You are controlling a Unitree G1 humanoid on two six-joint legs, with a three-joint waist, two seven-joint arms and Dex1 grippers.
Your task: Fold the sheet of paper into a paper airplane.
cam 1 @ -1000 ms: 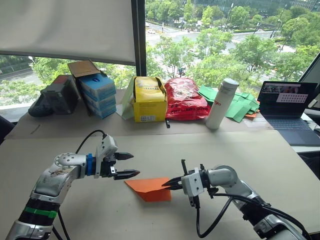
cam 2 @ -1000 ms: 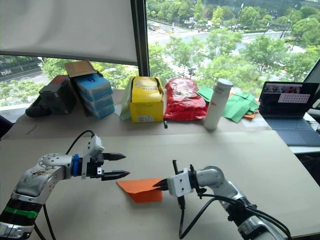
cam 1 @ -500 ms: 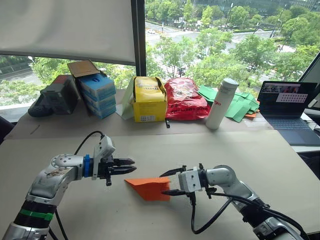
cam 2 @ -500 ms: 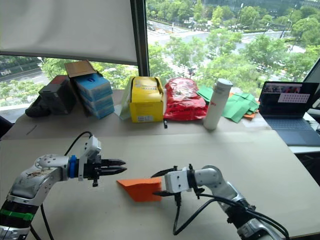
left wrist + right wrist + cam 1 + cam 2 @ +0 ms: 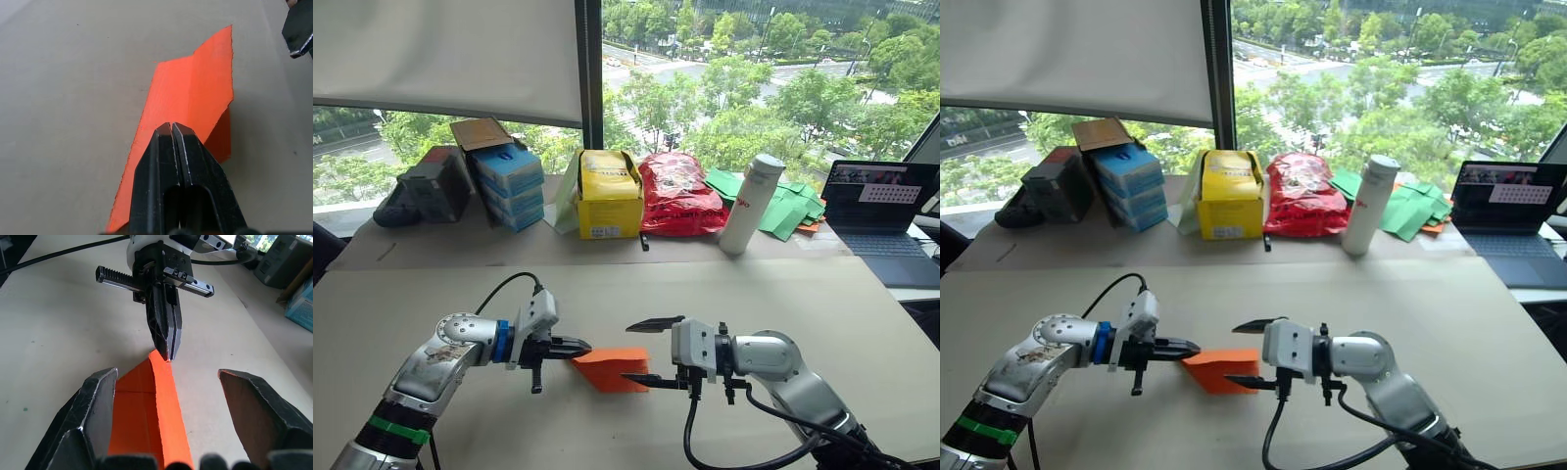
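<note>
Head view: we see the paper airplane (image 5: 612, 368) on the bare table (image 5: 431, 294), well clear of every table edge, with open surface all around; clutter sits far back by the window. Its long axis runs left-right, its point toward the left gripper (image 5: 579, 346), whose fingers are pressed together at that tip. The right gripper (image 5: 648, 351) is spread wide at the blunt end, one finger above and one below.

Left wrist view: the closed fingers (image 5: 168, 161) lie over the orange fold, which runs away from the camera.

Right wrist view: spread fingers (image 5: 95, 401) flank the raised orange ridge (image 5: 164, 396); the left gripper's tips (image 5: 168, 352) meet its far point.
</note>
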